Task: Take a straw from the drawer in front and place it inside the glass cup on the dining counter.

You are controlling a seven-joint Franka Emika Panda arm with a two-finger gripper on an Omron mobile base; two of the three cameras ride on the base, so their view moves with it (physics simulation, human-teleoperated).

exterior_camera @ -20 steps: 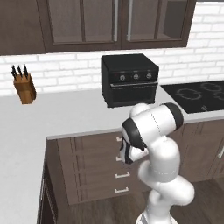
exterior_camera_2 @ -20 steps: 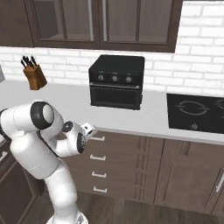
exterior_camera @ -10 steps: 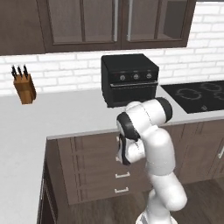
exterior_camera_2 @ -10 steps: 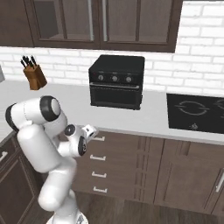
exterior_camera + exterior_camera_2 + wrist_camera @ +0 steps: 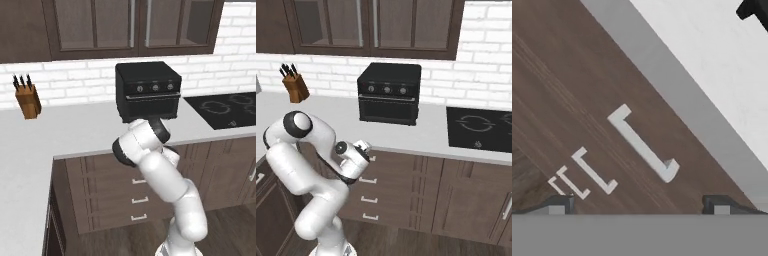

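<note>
The drawer is the top one of a dark-brown stack under the white worktop, and it is shut. Its silver bar handle lies slantwise just ahead of my gripper. Both dark fingertips stand far apart at the bottom of the hand view, open, with nothing between them. From the right base view my gripper hovers close to the top drawer front, just below the worktop edge. In the left base view my arm covers part of the drawer stack. The straw is hidden; the glass cup and dining counter are out of view.
A black toaster oven stands on the white worktop above the drawers. A knife block sits at the back left and a black cooktop at the right. Three lower drawer handles show below the top one. Dark wall cabinets hang overhead.
My arm has folded, with its elbow swinging left in the left base view. The hand has stayed near the top drawer front and the jaws remain wide open.
</note>
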